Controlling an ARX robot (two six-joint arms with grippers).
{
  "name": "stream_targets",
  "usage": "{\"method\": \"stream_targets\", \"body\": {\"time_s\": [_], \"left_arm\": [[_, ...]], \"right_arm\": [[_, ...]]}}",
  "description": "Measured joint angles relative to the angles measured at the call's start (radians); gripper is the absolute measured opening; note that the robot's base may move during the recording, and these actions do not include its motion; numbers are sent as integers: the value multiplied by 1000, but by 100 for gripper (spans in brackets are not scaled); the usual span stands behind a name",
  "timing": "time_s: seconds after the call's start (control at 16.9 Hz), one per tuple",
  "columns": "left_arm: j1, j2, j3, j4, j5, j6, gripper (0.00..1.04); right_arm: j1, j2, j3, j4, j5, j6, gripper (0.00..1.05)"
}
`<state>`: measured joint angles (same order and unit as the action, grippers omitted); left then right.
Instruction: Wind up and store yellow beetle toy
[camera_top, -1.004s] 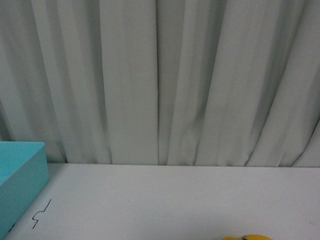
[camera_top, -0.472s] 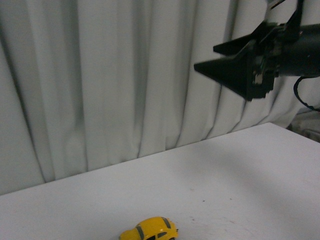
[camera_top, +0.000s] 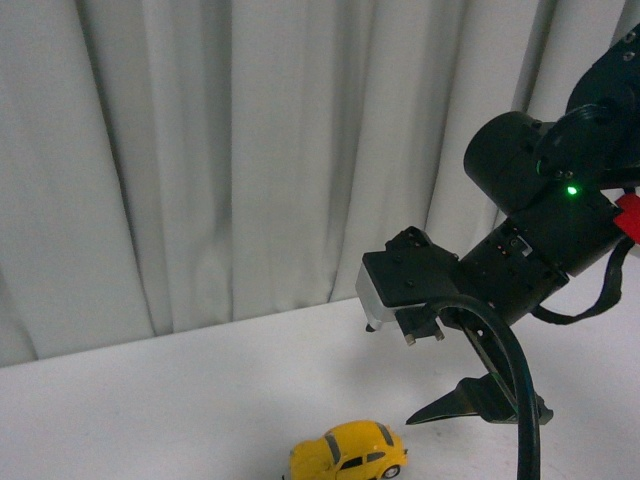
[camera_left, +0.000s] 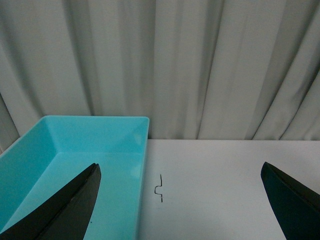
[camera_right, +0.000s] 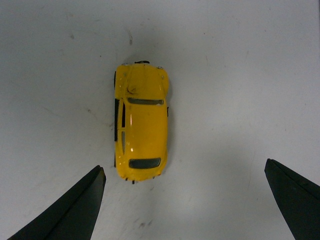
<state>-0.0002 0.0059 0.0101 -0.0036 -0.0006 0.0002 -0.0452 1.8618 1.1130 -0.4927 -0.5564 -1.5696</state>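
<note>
Right wrist view: yellow toy car (camera_right: 141, 127) sits on the white worktop (camera_right: 240, 75) below the right gripper (camera_right: 184, 165), spread wide. Left gripper (camera_left: 180, 165), also spread, hangs by the teal bin (camera_left: 95, 118).

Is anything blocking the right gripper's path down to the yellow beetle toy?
Nothing visible does. The right gripper hangs open above the yellow beetle toy, and the right wrist view shows only the white table around the car.
</note>
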Motion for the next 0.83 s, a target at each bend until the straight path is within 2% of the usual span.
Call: {"method": "stream_targets", "body": {"time_s": [0.24, 0.41, 0.83], "left_arm": [[0, 0, 0, 0, 0, 0, 98], [0, 0, 0, 0, 0, 0, 98], [0, 0, 0, 0, 0, 0, 98]], "right_arm": [[82, 135, 119, -66, 92, -77, 98], [113, 204, 138, -107, 127, -50, 98], [158, 258, 145, -88, 161, 14, 98]]}}
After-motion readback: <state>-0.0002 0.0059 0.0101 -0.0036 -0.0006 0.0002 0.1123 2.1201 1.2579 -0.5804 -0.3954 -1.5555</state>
